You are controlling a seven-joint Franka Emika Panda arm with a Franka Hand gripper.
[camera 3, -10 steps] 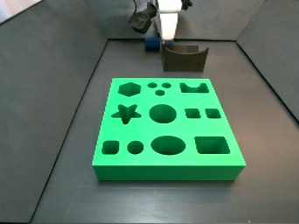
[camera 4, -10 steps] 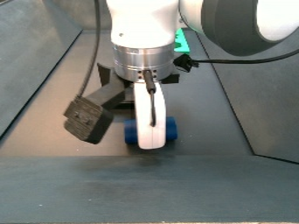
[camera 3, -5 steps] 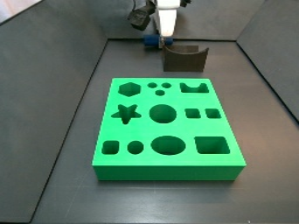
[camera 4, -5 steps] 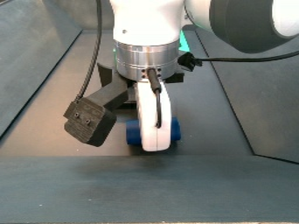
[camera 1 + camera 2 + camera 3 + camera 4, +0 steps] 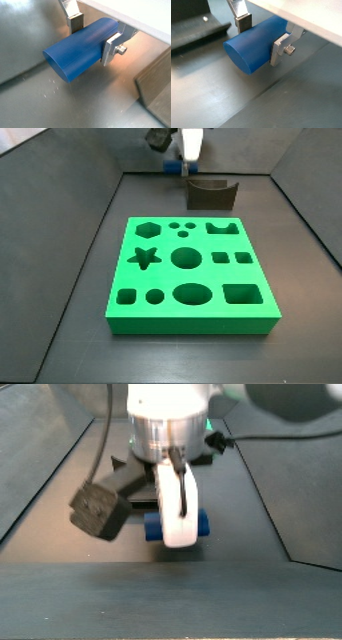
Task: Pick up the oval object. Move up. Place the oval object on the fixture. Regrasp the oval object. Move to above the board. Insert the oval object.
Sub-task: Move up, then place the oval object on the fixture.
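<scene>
My gripper [image 5: 93, 36] is shut on the oval object [image 5: 77, 49], a smooth blue peg that lies sideways between the silver fingers [image 5: 280, 48] in both wrist views. The peg hangs a little above the dark floor. In a side view the gripper [image 5: 189, 164] holds the peg [image 5: 174, 168] at the far end of the table, left of and behind the fixture [image 5: 210, 194], a dark block with a curved notch. In a side view the peg [image 5: 181, 526] shows behind the white finger housing. The green board [image 5: 191, 276] with shaped holes lies nearer.
The board's oval hole [image 5: 195, 294] is in its near row. Dark walls close in the table at left, right and back. A dark camera block [image 5: 99, 509] hangs from the wrist beside the peg. The fixture's edge [image 5: 157, 90] shows close to the peg.
The gripper has risen with the blue peg in it; the peg has left the floor and sits higher than a second ago.
</scene>
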